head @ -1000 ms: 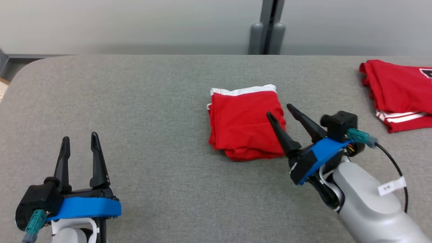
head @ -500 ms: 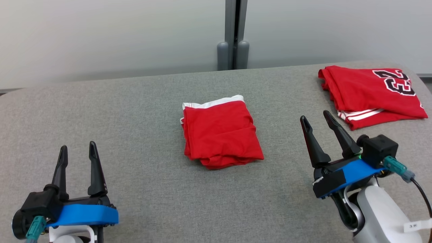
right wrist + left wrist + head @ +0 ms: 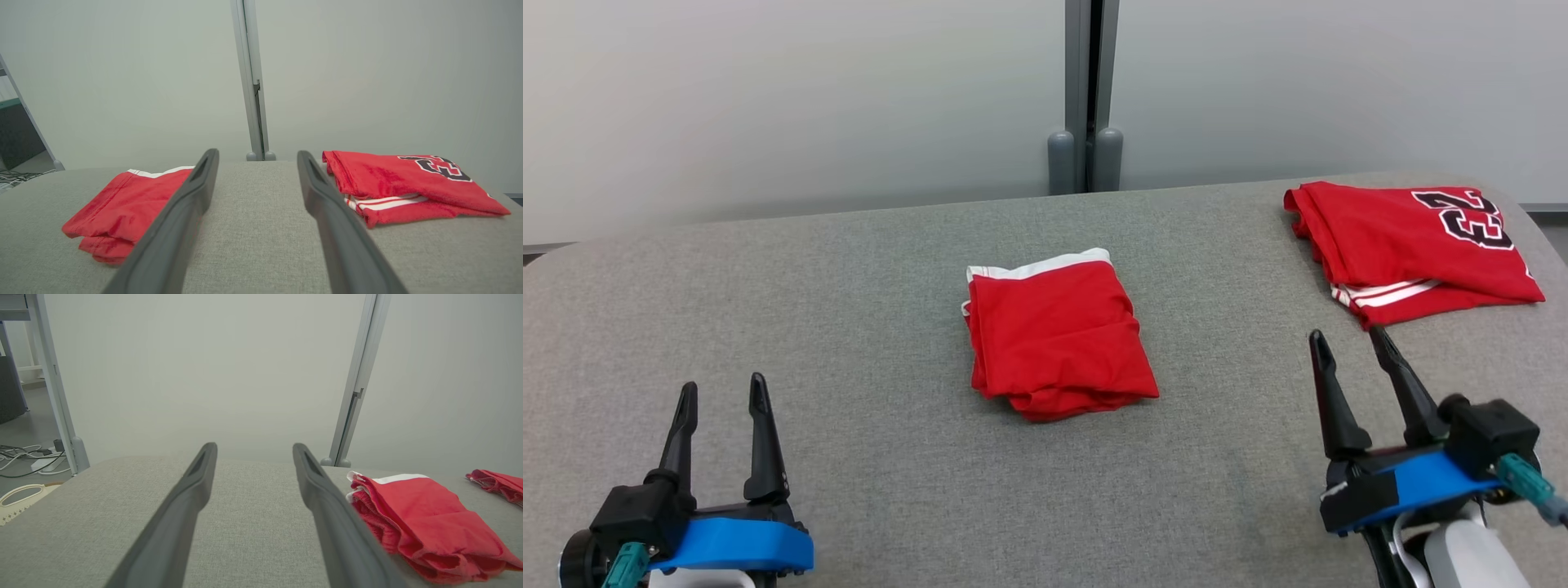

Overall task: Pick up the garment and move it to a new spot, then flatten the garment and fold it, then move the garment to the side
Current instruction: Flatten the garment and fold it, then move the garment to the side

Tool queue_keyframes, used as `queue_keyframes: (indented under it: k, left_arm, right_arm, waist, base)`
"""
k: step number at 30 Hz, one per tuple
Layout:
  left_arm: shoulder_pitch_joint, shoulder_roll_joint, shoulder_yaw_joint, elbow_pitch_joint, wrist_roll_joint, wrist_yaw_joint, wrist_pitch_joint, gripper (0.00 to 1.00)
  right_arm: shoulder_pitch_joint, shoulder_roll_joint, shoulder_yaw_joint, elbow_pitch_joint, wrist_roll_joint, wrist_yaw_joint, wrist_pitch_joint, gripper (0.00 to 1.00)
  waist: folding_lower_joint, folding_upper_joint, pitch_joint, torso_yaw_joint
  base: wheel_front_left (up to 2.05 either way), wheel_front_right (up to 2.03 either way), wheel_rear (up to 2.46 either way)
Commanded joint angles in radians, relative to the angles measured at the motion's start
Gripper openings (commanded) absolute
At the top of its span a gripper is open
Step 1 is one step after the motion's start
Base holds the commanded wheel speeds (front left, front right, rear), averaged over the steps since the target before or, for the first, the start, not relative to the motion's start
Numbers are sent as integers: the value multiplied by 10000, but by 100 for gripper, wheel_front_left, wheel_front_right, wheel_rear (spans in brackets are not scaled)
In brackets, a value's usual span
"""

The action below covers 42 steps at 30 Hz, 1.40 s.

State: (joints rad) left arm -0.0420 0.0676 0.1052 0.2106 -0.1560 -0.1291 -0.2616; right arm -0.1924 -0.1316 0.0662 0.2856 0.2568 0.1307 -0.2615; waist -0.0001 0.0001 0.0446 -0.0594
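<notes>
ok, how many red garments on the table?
2. A folded red garment with white band lies mid-table; a folded red jersey with a number lies at the far right corner. Nothing seems hidden.

Red garment [image 3: 1058,339] (white band), red jersey [image 3: 1405,245] with black numerals, grey table [image 3: 849,327].

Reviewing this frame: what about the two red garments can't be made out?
Head view: inner layers of the folded red garment, hidden by its own folds; its type is unclear.
Left wrist view: the numbered jersey, cut off by the right edge.
Right wrist view: the folded red garment's right part, behind a finger of the right gripper.
</notes>
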Motion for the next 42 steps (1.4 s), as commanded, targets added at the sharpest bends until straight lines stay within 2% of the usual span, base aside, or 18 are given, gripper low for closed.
queue_keyframes:
  k: [1, 9, 20, 42]
  left_arm:
    - [99, 65, -13, -20, 115, -26, -42, 100]
    - [316, 69, -131, -14, 218, -26, -42, 100]
    - [247, 91, -324, 52, 227, -18, -42, 100]
    - [173, 171, -378, 40, 91, 58, -42, 100]
  right_arm:
    - [312, 108, -125, -120, -190, 1, -47, 100]
    - [1119, 386, -568, -706, -698, 1, 117, 100]
    - [1409, 611, -760, -1160, -1023, 1, 417, 100]
    - [1019, 604, -903, -920, -974, 1, 563, 100]
  waist:
    - [1, -1, -40, 33]
    - [1, -1, -241, 149]
    - [1, -1, -287, 278]
    - [1, -1, -146, 466]
  base:
    - [0, 0, 0]
    - [0, 0, 0]
    - [0, 0, 0]
    - [0, 0, 0]
